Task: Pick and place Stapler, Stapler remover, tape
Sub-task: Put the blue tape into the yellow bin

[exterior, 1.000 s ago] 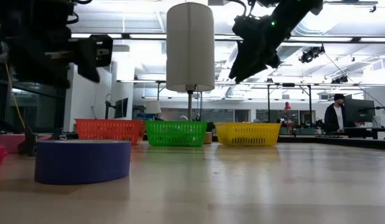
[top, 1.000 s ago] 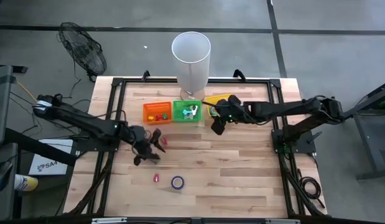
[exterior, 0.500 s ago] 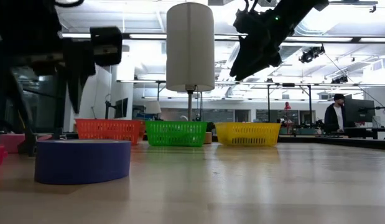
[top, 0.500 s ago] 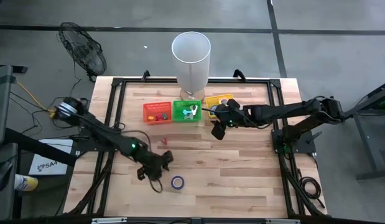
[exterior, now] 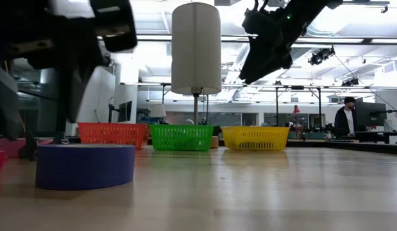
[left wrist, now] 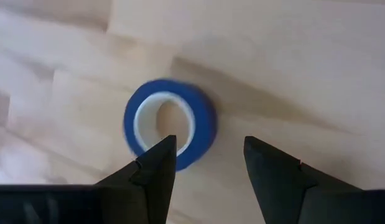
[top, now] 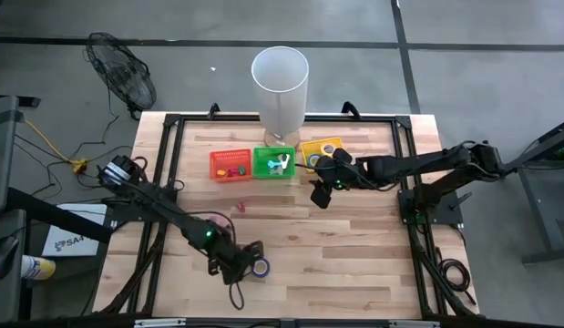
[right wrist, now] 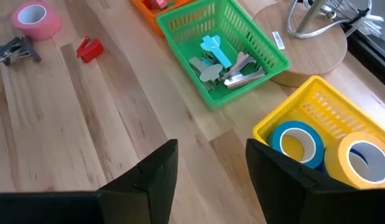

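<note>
With jaws released, the left gripper (left wrist: 208, 155) hovers over the blue tape roll (left wrist: 169, 122) lying flat at the table's six o'clock, so centre one finger through its hole before closing; the right gripper (top: 320, 193), empty and parted, waits near the yellow basket (top: 320, 146).

The surface (top: 354, 246) is a light wooden top of long planks, framed by a black rail. Along its far side three small plastic baskets stand in a row: an orange basket (top: 229, 165), a green basket (top: 276, 163) just beside it, and a yellow basket (top: 320, 151) a little apart. Behind the green one a round wooden base (right wrist: 304, 46) carries a tall white cylinder (top: 280, 84). Near the front edge a blue tape roll (top: 261, 268) lies flat with its hollow centre upward. Between it and the baskets a small red item (top: 240, 208) rests on the planks. A pink tape roll (right wrist: 35, 18) and a dark metal clip (right wrist: 15, 50) sit near it.
</note>
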`<state>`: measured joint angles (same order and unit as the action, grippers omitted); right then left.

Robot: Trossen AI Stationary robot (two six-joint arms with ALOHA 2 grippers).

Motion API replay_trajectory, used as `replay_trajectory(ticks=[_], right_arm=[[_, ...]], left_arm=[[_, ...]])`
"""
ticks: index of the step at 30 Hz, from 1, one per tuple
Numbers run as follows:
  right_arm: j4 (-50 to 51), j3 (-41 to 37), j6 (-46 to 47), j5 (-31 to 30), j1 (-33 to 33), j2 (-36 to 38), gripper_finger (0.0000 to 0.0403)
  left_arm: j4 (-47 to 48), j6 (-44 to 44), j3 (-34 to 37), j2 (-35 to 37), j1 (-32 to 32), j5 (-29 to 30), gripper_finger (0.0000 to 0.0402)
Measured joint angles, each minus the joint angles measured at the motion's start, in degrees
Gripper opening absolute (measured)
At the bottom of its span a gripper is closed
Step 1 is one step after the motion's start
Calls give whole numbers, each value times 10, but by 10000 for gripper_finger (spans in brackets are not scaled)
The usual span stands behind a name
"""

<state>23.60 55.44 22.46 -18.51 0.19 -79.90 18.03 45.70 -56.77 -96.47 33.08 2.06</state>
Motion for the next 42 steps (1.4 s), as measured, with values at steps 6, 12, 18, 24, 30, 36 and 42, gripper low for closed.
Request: replay_trajectory(ticks=[6, 12, 18, 24, 30, 36, 42], right_arm=[[1, 0, -2, 0, 0, 0, 181], [2, 0, -2, 2, 0, 0, 181], [2, 0, -2, 2, 0, 0, 181], [2, 0, -2, 2, 0, 0, 181], [2, 0, -2, 10, 0, 0, 181], [1, 0, 2, 15, 0, 0, 181], [3, 0, 7, 24, 0, 0, 181]], left_arm=[[-7, 44, 0, -13, 3, -16, 184], [-21, 85, -16, -49, 3, 20, 184], [-14, 103, -46, -59, 2, 43, 184], [-14, 111, -56, -58, 2, 56, 184], [-11, 113, -55, -74, -14, 27, 184], [-15, 115, -56, -94, -28, 22, 181], [-13, 96, -56, -95, -28, 7, 123]])
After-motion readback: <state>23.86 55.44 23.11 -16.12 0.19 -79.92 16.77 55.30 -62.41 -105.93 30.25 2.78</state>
